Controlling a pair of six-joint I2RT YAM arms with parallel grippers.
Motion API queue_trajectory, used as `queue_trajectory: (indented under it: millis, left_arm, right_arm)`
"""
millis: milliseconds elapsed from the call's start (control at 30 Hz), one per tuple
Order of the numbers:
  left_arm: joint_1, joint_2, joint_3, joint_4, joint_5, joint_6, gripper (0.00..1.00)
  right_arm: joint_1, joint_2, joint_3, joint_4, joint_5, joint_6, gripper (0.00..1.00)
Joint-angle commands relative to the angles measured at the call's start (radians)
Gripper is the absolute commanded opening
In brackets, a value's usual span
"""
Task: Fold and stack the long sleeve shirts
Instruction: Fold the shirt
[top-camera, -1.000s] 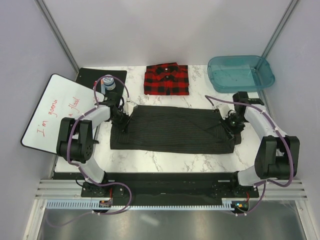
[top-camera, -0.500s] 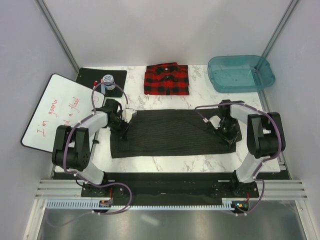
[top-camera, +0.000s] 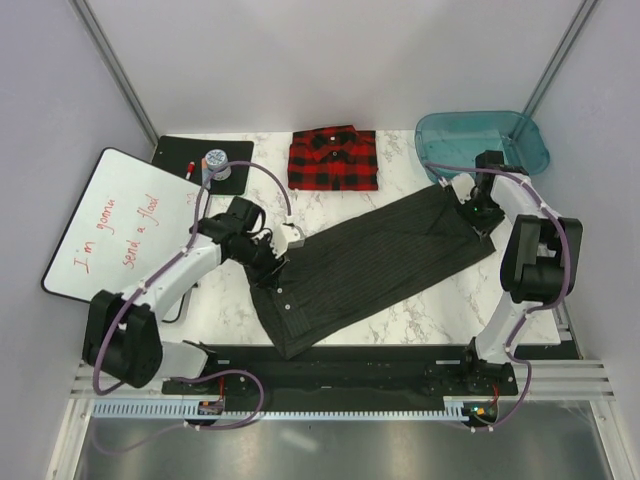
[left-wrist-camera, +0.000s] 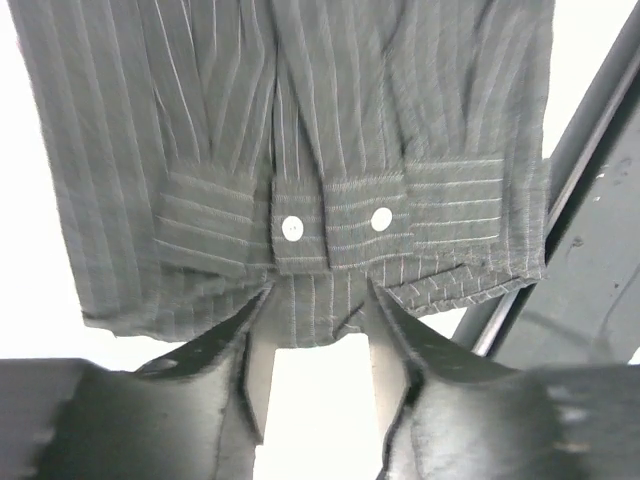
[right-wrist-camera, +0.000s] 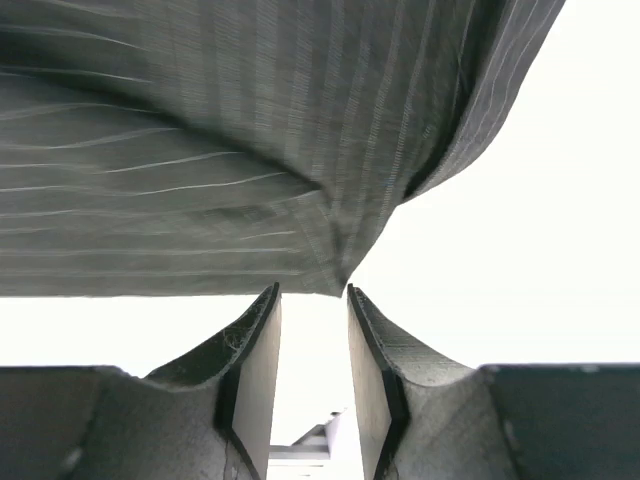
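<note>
Plaid shirt (top-camera: 334, 159) is sitting folded; pinstriped shirt (top-camera: 375, 262) is lying narrowed but long, left fingers (left-wrist-camera: 225, 360) and right fingers (right-wrist-camera: 250, 350) gaping at its ends; final folds and stacking seemingly remaining.

Tub (top-camera: 535, 150) just behind right fingers (right-wrist-camera: 250, 370); whiteboard (top-camera: 110, 220) flanks left arm (top-camera: 170, 280)

Top cam looks down from above/behind my bases, whole table (top-camera: 430, 320) in frame. L & R wrist cams sit v. close, facing past my jaws; all three share the pinstriped shirt (top-camera: 380, 260).
</note>
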Motion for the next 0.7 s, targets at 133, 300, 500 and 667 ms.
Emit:
queue_trajectory:
  millis: [133,300,500,667]
  left_arm:
    - [0.204,-0.203,0.070,0.118,0.344,-0.241,0.75]
    - [0.371,-0.327,-0.088,0.299,0.433,-0.805,0.99]
    - [0.457,-0.467,-0.261,0.431,0.459,-1.129,0.99]
    - [0.523,-0.501,-0.304,0.333,0.381,-1.210,0.99]
  right_arm:
    - [0.172,-0.185,0.007,-0.122,-0.443,0.116,0.43]
    - [0.404,-0.173,-0.071,-0.043,-0.584,0.181,0.41]
    - [0.679,-0.071,-0.116,0.131,-0.641,0.281,0.38]
    - [0.782,0.070,-0.102,0.279,-0.660,0.422,0.36]
